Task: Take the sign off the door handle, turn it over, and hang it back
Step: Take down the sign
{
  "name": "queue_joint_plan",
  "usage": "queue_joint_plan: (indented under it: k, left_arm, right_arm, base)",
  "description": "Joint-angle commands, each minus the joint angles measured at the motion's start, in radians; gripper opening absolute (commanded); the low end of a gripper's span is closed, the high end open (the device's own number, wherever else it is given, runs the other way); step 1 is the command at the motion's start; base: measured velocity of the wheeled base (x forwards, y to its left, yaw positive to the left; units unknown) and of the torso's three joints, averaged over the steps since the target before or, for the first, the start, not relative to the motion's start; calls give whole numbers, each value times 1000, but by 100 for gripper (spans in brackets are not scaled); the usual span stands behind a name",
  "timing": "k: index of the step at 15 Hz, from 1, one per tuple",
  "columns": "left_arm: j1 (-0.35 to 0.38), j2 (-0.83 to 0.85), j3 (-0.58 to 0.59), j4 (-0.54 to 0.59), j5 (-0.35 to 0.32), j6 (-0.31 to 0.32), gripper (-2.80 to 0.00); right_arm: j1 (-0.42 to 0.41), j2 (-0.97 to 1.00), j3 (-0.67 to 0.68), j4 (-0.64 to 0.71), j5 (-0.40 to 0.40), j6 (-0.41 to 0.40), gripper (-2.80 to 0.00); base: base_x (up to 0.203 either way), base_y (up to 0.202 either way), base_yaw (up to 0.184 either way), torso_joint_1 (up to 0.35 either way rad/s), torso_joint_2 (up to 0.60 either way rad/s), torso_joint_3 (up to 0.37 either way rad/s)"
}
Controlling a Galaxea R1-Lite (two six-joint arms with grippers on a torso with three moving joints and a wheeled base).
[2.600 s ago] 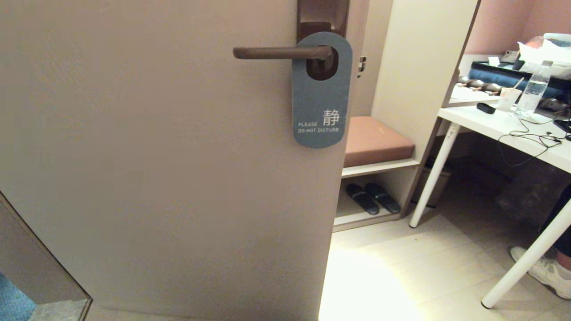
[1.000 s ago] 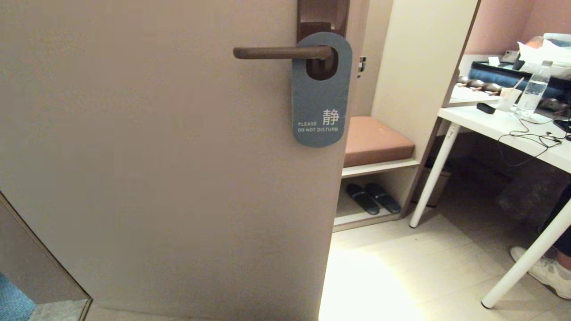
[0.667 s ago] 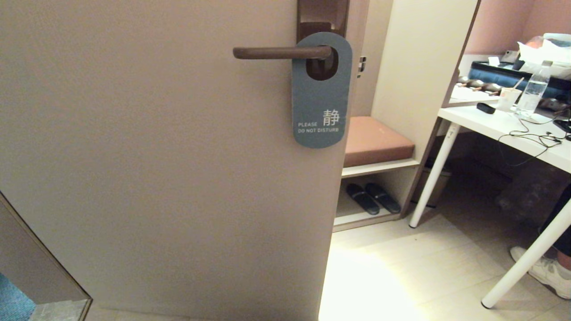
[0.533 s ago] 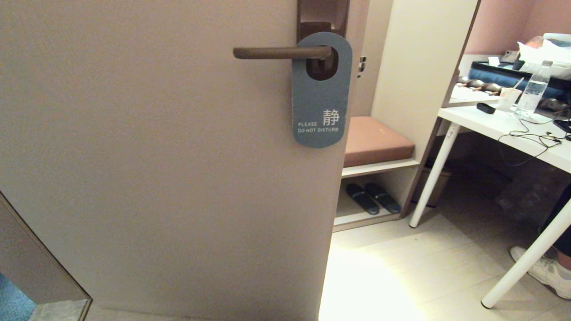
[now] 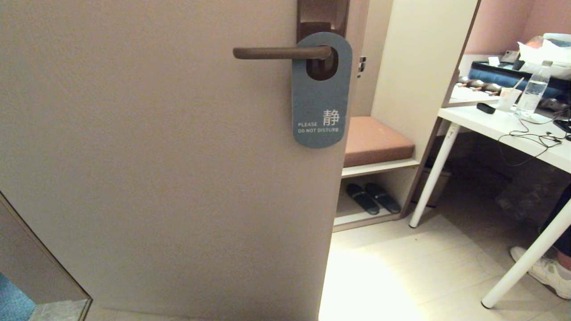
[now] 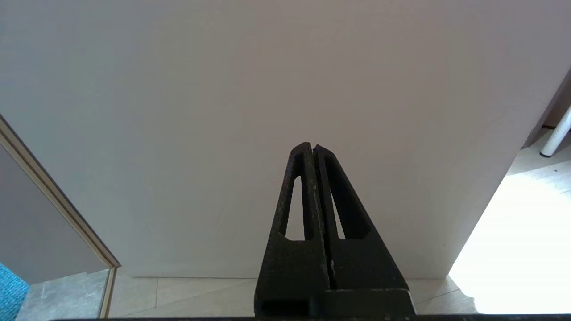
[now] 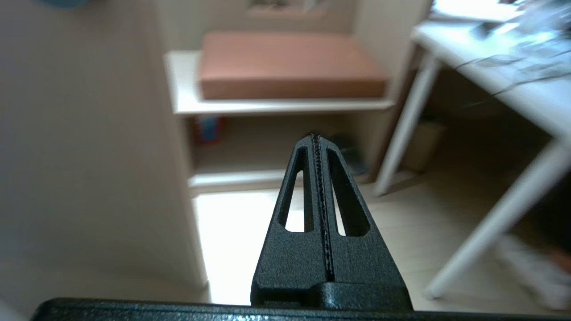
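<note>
one pale door [image 5: 156,156] fills the left and centre of the head view. one white surface [image 5: 504,127] stands at the far right, carrying one clear bottle [image 5: 533,91] and one cup [image 5: 508,98]. one blue sign [image 5: 321,102] hangs by its hole on the one door handle [image 5: 281,52], its "please do not disturb" side facing out. two dark slippers [image 5: 372,197] lie on the low shelf beyond the door's edge. the left gripper [image 6: 313,147] points at the door's lower part, pressed closed and empty. the right gripper [image 7: 316,137] faces the shelf, also closed and empty.
</note>
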Motion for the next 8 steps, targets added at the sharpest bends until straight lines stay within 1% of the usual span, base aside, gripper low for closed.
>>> queue_joint_plan:
  k: [1, 3, 4, 6, 8]
  left_arm:
    - [0, 1, 0, -1, 0, 0, -280]
    - [0, 1, 0, -1, 0, 0, -280]
    - [0, 1, 0, -1, 0, 0, -280]
    - [0, 1, 0, -1, 0, 0, -280]
    - [0, 1, 0, -1, 0, 0, -280]
  right_arm:
    - [2, 93, -10, 0, 26, 21, -280]
    - [8, 199, -44, -8, 60, 73, -280]
    - [29, 259, -62, -24, 69, 92, -280]
    - [50, 381, -108, -68, 66, 110, -280]
    - [52, 504, -171, -108, 39, 130, -280]
  base:
    - [0, 0, 0, 0, 0, 0]
    - [0, 0, 0, 0, 0, 0]
    - [0, 0, 0, 0, 0, 0]
    - [0, 0, 0, 0, 0, 0]
    - [0, 0, 0, 0, 0, 0]
